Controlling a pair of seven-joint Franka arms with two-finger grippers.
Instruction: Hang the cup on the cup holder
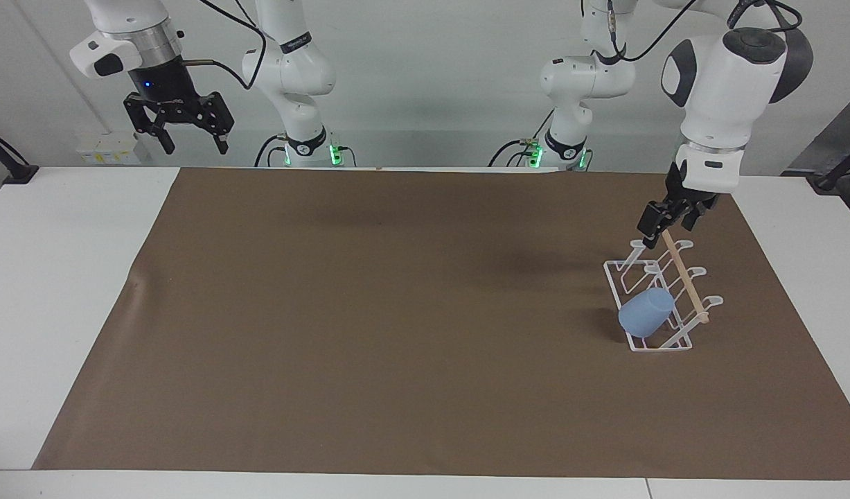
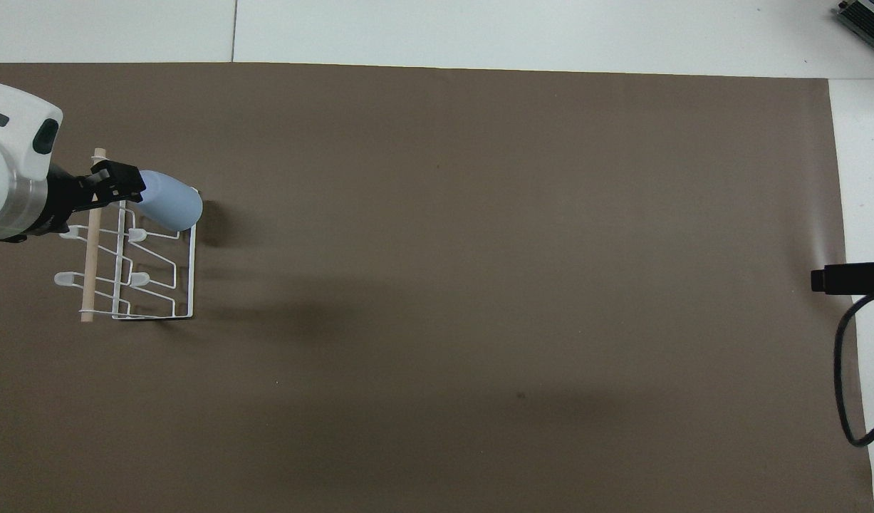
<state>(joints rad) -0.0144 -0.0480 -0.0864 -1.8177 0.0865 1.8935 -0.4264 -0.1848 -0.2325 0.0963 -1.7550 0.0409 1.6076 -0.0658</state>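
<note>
Cup [image 1: 645, 313] hung tilted on cup holder [image 1: 677, 341] prong, end farthest from robots. Left gripper [image 1: 668, 222] over cup holder, fingers apart, empty. Right gripper [image 1: 187, 135] fingers apart, waiting raised, well apart from cup holder.

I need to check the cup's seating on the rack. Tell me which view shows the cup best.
The facing view. There the cup shows whole, tilted on a prong of the cup holder, clear of the left gripper above. The overhead view also shows the cup, but the left gripper covers one end.
</note>
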